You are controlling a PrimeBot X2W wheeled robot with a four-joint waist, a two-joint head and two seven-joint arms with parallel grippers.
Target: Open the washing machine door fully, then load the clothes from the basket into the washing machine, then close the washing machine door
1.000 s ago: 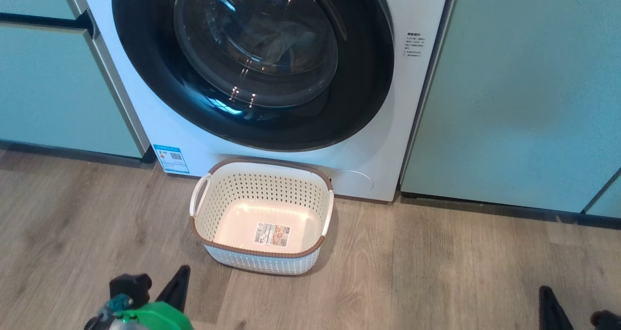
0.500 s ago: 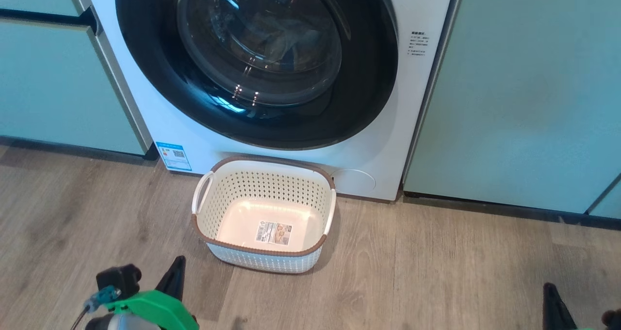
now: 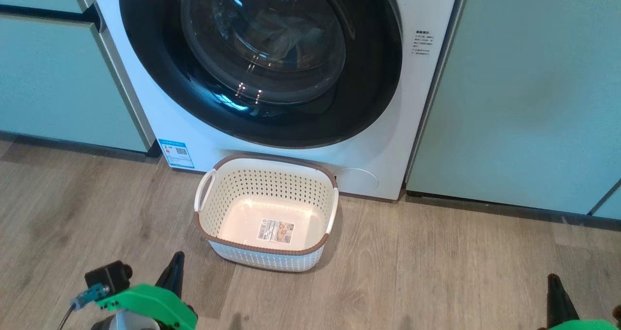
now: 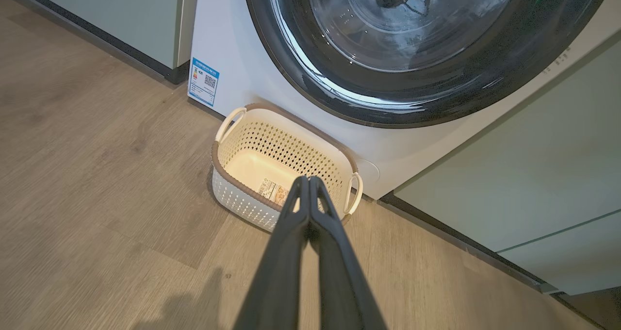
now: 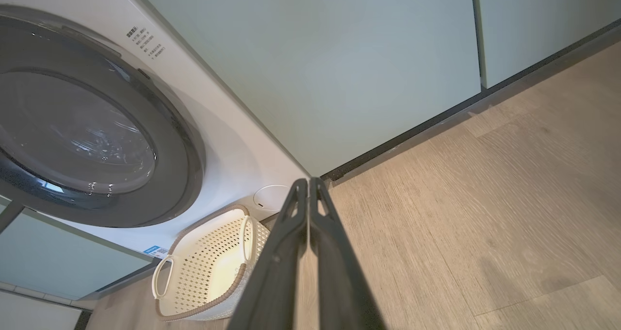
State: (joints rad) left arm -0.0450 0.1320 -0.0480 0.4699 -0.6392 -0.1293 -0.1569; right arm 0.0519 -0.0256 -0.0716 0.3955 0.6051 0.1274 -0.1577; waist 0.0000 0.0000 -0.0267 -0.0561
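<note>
Camera shifted, basket (image 3: pixel 267 261) lying crosswise (door (image 3: pixel 262 48) shut)

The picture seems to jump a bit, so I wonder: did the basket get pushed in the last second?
No. The basket keeps its place beside the blue label sticker on the washing machine; the whole head view shifted together.

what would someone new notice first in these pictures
The huge glossy black-rimmed washing machine door, shut, dominates the top of the head view. Just below it on the wood floor sits the cream basket, empty but for a label. The left gripper and right gripper are shut, holding nothing.
</note>
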